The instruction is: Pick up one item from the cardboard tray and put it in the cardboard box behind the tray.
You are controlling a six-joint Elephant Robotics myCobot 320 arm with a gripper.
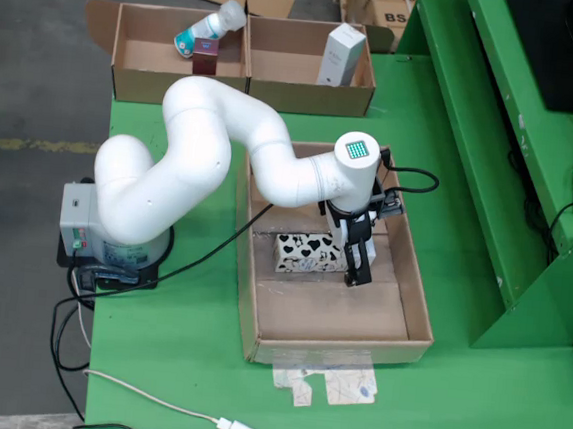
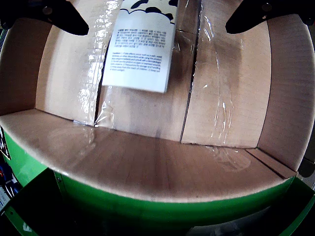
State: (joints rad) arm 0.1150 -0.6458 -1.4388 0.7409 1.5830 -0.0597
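A white box with black hearts (image 1: 308, 254) lies in the cardboard tray (image 1: 398, 315), near its middle. My gripper (image 1: 358, 269) hangs low inside the tray, just at the box's right end in the overhead view. In the wrist view the box's white label face (image 2: 140, 49) shows at the top, between the two dark fingertips (image 2: 64, 17) and closer to the left one. The gripper (image 2: 160, 17) is open and holds nothing. Two cardboard boxes stand behind the tray, a left one (image 1: 128, 75) and a right one (image 1: 307, 96).
The left box holds a bottle (image 1: 210, 27) and a dark red item (image 1: 204, 62). The right box holds an upright white carton (image 1: 341, 55). A green frame (image 1: 491, 172) rises right of the tray. Cables (image 1: 150, 393) and torn paper (image 1: 327, 384) lie at the table's front.
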